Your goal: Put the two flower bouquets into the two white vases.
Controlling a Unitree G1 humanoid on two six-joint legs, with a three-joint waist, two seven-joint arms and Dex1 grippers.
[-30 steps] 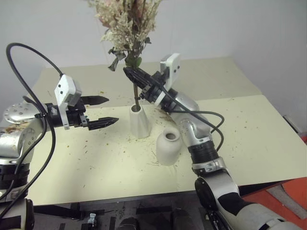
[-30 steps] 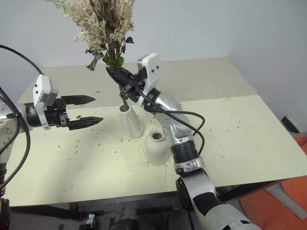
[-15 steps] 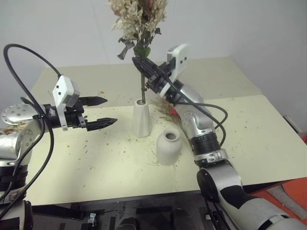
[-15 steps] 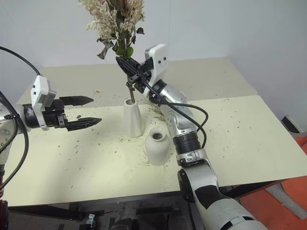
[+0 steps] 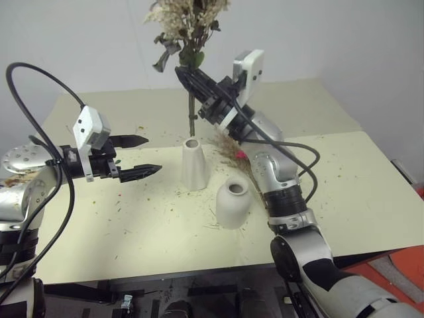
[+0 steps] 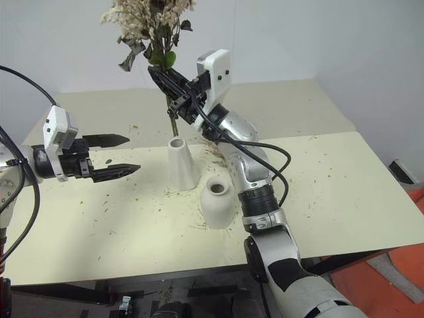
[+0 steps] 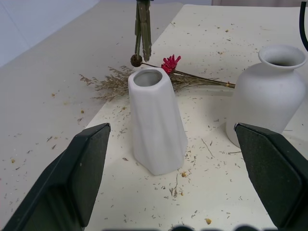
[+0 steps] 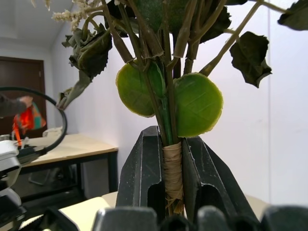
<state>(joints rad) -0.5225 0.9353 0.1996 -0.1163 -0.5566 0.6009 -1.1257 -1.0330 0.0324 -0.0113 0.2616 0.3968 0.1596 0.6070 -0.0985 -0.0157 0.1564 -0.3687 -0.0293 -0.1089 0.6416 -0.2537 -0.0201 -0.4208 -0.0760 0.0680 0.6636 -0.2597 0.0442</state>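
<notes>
Pale walls back a cream desk strewn with dried plant crumbs. On it stand a tall slim vase and, just beside it, a squat round vase. The right pincer is clamped on the wrapped stems of the cream bouquet, held upright with its long axis near vertical; the stem ends hang just above the tall vase's mouth, slightly behind it, not inside. My guess is the next move turns on lining those ends up over the opening before lowering. The other bouquet, with its magenta flower, lies flat on the desk behind the tall vase. The left pincer hovers open to that vase's left, holding nothing.
</notes>
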